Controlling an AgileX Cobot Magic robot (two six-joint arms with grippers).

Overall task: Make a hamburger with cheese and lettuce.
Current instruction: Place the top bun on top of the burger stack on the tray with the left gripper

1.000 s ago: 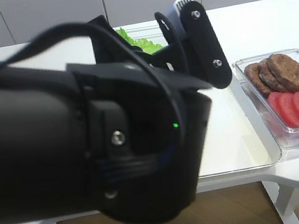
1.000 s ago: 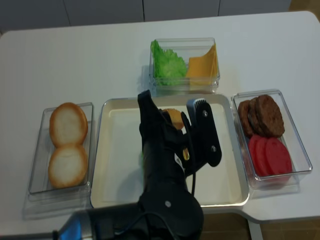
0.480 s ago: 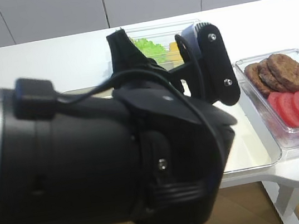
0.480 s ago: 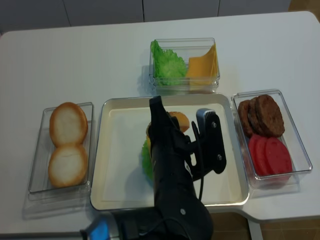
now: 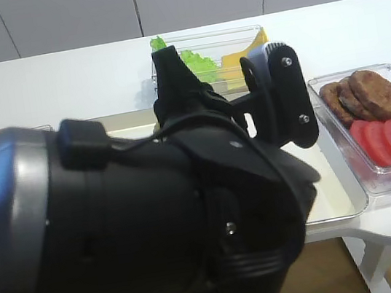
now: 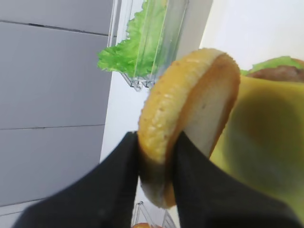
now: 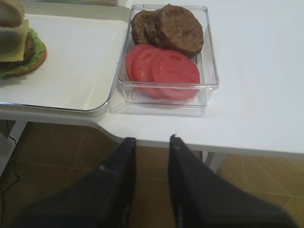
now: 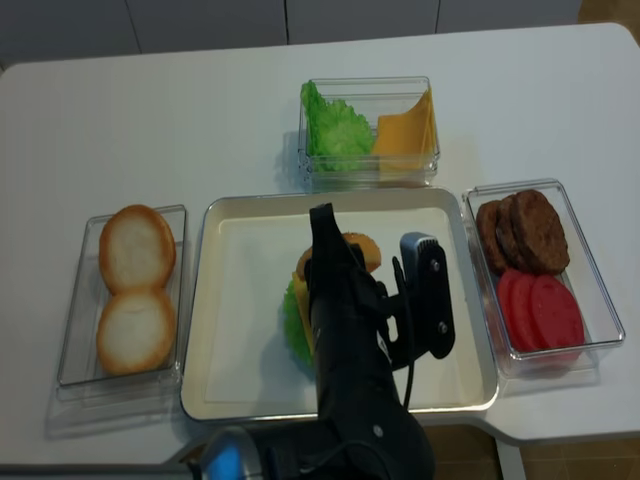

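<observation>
My left gripper (image 6: 159, 140) is shut on the golden sesame bun top (image 6: 190, 99), held on edge just above the stack on the tray. Below it lie the square yellow cheese (image 6: 266, 142), the brown patty (image 6: 280, 73) and the ruffled lettuce (image 6: 278, 63). From above, the left gripper (image 8: 335, 245) and its arm hide most of the hamburger; the lettuce rim (image 8: 292, 322) shows on the left. In the right wrist view the stack (image 7: 19, 47) sits at the far left. My right gripper (image 7: 151, 140) is open and empty, off the table's front edge.
The metal tray (image 8: 240, 300) is in the middle. A box at the left holds pale bun halves (image 8: 135, 285). A back box holds a lettuce clump (image 8: 335, 130) and cheese slices (image 8: 408, 128). A right box holds patties (image 7: 168, 28) and tomato slices (image 7: 164, 69).
My left arm has moved right and slightly back over the tray, carrying the bun top to just above the cheese-topped stack.
</observation>
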